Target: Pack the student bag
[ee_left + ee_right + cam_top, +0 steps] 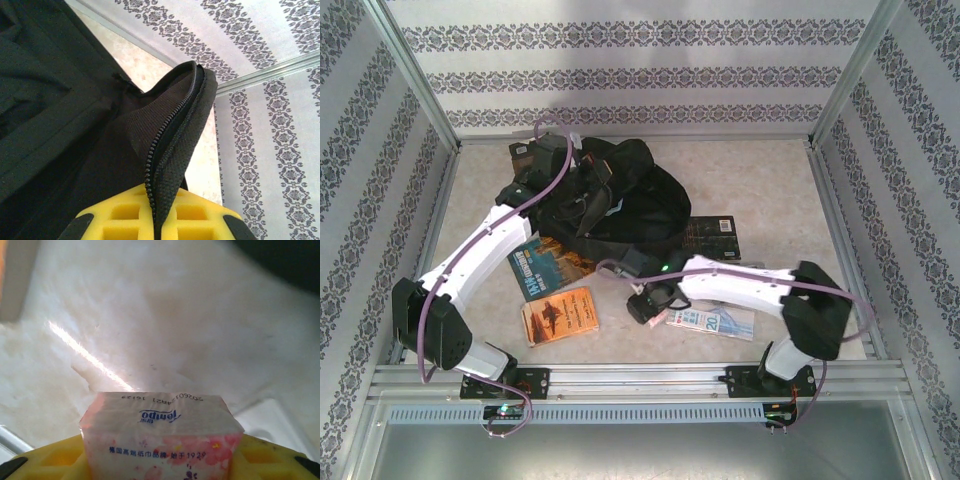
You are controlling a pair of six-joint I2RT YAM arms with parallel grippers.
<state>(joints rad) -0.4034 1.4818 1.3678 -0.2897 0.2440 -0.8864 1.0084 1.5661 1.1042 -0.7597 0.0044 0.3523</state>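
The bag (pixel 620 200) lies slumped on the far middle of the table (pixel 760 190), a black heap with its straps spilling forward. The left gripper (pixel 552 158) is right at its far left side. In the wrist view its yellow fingers (pixel 200 215) are pinched tight on the bag's zippered rim, which stands up out of the grip as a curved flap with the zip teeth running along it.

The right gripper (pixel 648 300) sits low over the table, nearer than the bag and apart from it. A tissue pack (pixel 160 430), pale with pink flowers, sits between its jaws, and the yellow pads meet it on both sides. The dark edge of the bag shows in the far corner of that view.

A blue book (pixel 545 265) lies partly under the bag's near left edge, with an orange book (pixel 560 316) just nearer. A dark book (pixel 715 236) pokes out at the bag's right, and a leaflet (pixel 712 321) lies just beside the right gripper.
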